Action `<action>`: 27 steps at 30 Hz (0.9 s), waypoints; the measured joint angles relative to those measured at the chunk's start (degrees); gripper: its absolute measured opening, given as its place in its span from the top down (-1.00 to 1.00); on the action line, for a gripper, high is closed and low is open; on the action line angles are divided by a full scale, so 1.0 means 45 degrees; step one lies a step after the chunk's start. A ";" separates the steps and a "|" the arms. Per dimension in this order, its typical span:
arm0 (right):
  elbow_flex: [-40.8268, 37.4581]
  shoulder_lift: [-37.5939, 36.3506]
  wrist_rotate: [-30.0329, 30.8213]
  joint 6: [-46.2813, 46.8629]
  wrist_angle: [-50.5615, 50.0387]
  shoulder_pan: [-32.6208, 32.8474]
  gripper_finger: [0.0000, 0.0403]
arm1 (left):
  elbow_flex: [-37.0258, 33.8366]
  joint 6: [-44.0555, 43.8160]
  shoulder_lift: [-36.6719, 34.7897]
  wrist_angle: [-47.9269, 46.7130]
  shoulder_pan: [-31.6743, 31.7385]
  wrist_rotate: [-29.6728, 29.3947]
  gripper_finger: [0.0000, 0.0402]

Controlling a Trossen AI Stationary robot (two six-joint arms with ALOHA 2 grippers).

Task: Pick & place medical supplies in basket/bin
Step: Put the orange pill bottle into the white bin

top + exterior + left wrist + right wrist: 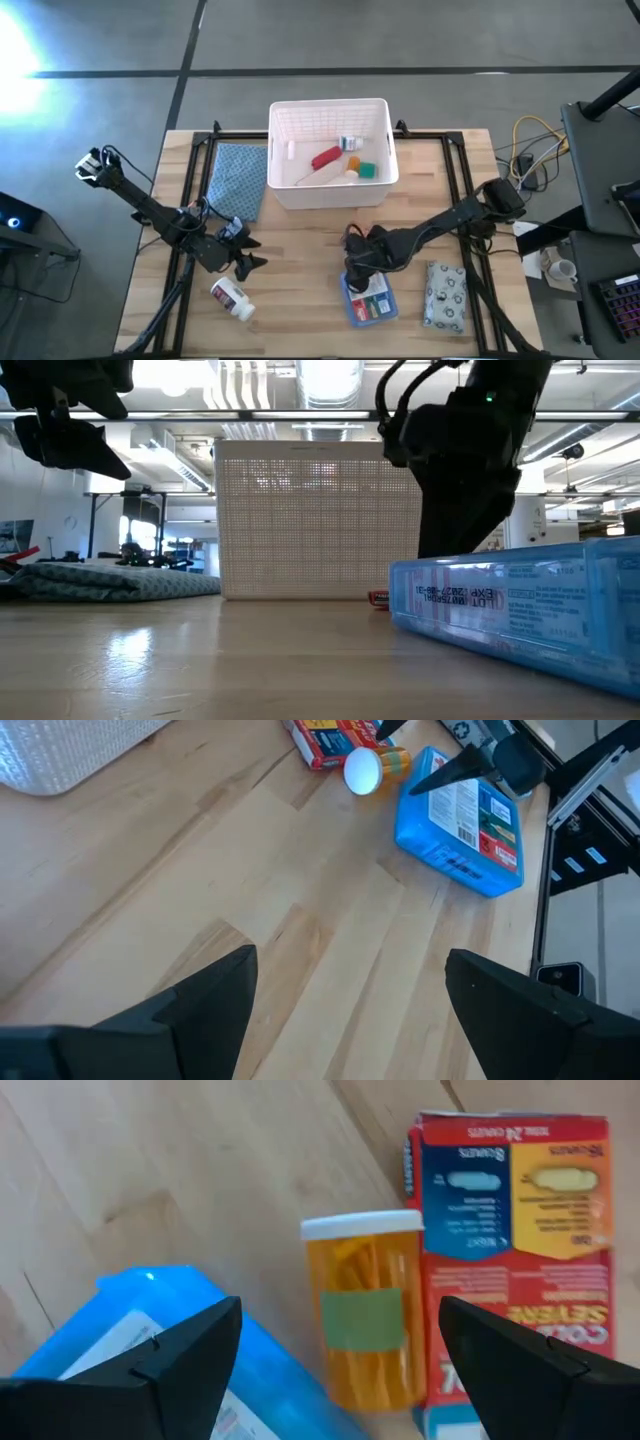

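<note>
My left gripper point(254, 253) point(350, 960) hangs open over bare wood, just beyond a white pill bottle point(232, 298) lying on its side near the table's near edge. My right gripper point(355, 272) point(340, 1308) is open above an orange vial with a white cap point(365, 1320) point(362, 770). The vial lies between a flat blue pack point(150, 1355) point(368, 298) point(520, 610) and a red-and-blue box point(510, 1230) point(325, 735). Its fingers stand on either side of the vial, apart from it. The white slotted basket point(290, 190) point(320, 520) holds a red tube point(326, 157) and small boxes.
A blue textured cloth point(238, 178) point(100, 580) lies left of the basket. A grey-white patterned pouch point(446, 295) lies right of the blue pack. Bare wood spreads between the two grippers and in front of the basket. Cables and equipment stand beyond the table's right edge.
</note>
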 joint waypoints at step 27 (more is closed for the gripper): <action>-0.1388 -0.0068 -0.0037 0.0985 0.1174 -0.0965 0.10 | -0.0010 -0.0015 -0.0086 -0.0164 0.0000 -0.0015 -0.50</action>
